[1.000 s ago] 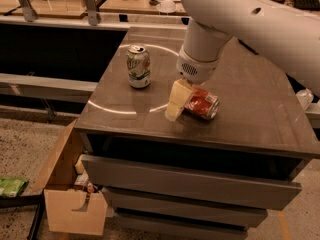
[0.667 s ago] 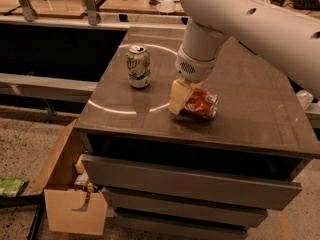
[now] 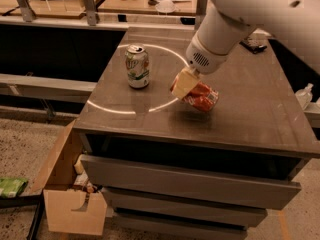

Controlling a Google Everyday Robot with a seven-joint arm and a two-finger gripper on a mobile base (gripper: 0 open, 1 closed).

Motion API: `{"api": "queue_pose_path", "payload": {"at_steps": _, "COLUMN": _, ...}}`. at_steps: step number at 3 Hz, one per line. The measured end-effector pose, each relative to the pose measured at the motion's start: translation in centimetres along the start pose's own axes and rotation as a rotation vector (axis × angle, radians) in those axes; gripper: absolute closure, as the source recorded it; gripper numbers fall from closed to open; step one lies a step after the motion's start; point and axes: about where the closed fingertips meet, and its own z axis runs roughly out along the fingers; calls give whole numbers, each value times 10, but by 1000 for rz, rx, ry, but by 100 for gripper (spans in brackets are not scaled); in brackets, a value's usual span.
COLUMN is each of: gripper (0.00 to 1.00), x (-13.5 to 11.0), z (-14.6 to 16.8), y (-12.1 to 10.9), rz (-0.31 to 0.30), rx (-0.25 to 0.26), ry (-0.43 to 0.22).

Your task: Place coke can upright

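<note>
The red coke can (image 3: pixel 204 99) lies tilted on its side near the middle of the grey counter top (image 3: pixel 250 104), seemingly raised a little off the surface. My gripper (image 3: pixel 192 90) comes down from the white arm at the upper right and is shut on the can. One cream finger (image 3: pixel 183 83) covers the can's left end; the other finger is hidden behind the can. A green-and-white soda can (image 3: pixel 137 66) stands upright to the left, apart from the gripper.
The counter has drawers (image 3: pixel 190 184) below its front edge. An open cardboard box (image 3: pixel 70 204) sits on the floor at the lower left. A railing (image 3: pixel 50 19) and cluttered tables stand behind the counter. Small objects (image 3: pixel 252 45) lie at the far right of the counter.
The gripper with the coke can has risen slightly and shifted a little to the right. The green-and-white can has not moved.
</note>
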Motion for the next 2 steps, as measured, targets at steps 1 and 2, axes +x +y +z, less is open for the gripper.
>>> {"api": "queue_pose_path", "payload": {"at_steps": 1, "gripper": 100, "x": 3, "z": -52, "y": -26, "rz": -13, "rx": 63, "ry": -320}}
{"api": "queue_pose_path", "payload": {"at_steps": 2, "gripper": 100, "x": 17, "z": -68, "y": -48, "rz": 38, "rx": 87, "ry": -526}}
